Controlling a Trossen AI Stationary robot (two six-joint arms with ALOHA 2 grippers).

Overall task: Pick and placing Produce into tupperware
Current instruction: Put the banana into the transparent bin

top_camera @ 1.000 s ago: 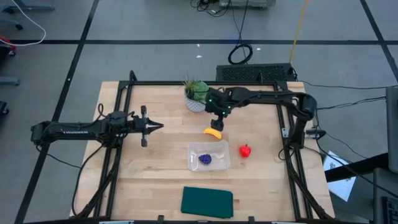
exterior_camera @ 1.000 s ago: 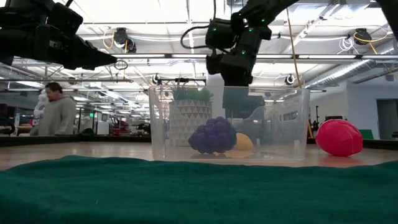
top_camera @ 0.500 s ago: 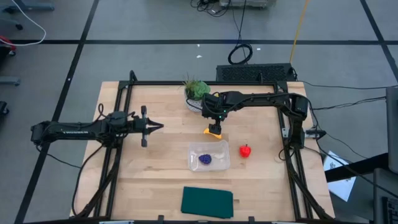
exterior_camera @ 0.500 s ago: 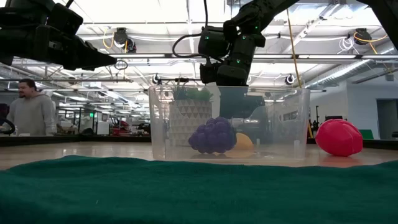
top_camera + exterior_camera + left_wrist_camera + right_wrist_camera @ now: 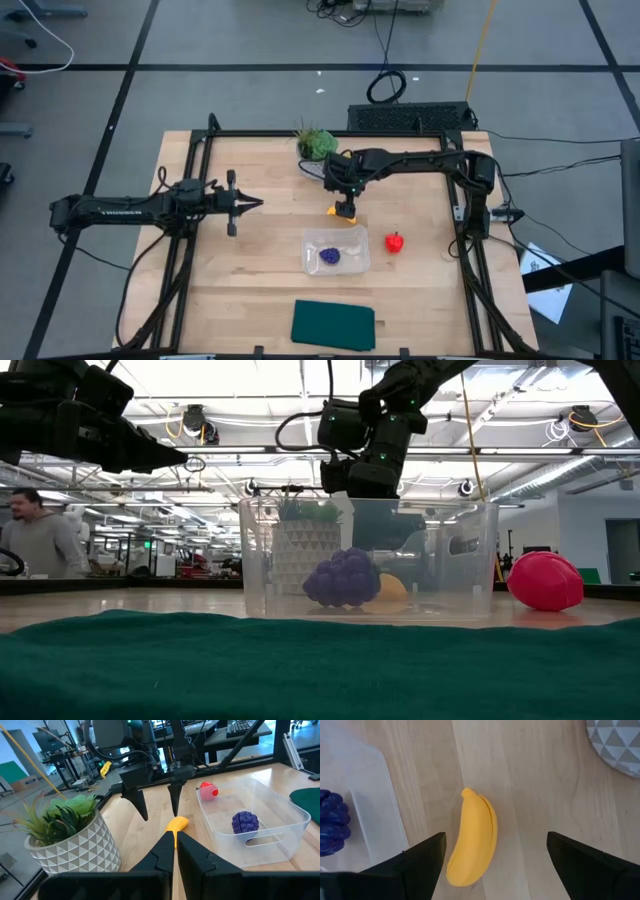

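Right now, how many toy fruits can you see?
3. The purple grapes sit inside the clear tub. The yellow banana lies on the table under the right pincer. The red fruit sits beside the tub. None seem hidden.

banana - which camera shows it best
The right wrist view: the whole banana lies unobstructed between the open right fingers. The high view mostly hides it under the arm, the low view blurs it through the tupperware, the left wrist shows one end.

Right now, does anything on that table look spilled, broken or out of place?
Nothing stands out. The purple fruit sits in the clear box; the banana and red fruit lie whole on the wood, and the potted plant stands upright.
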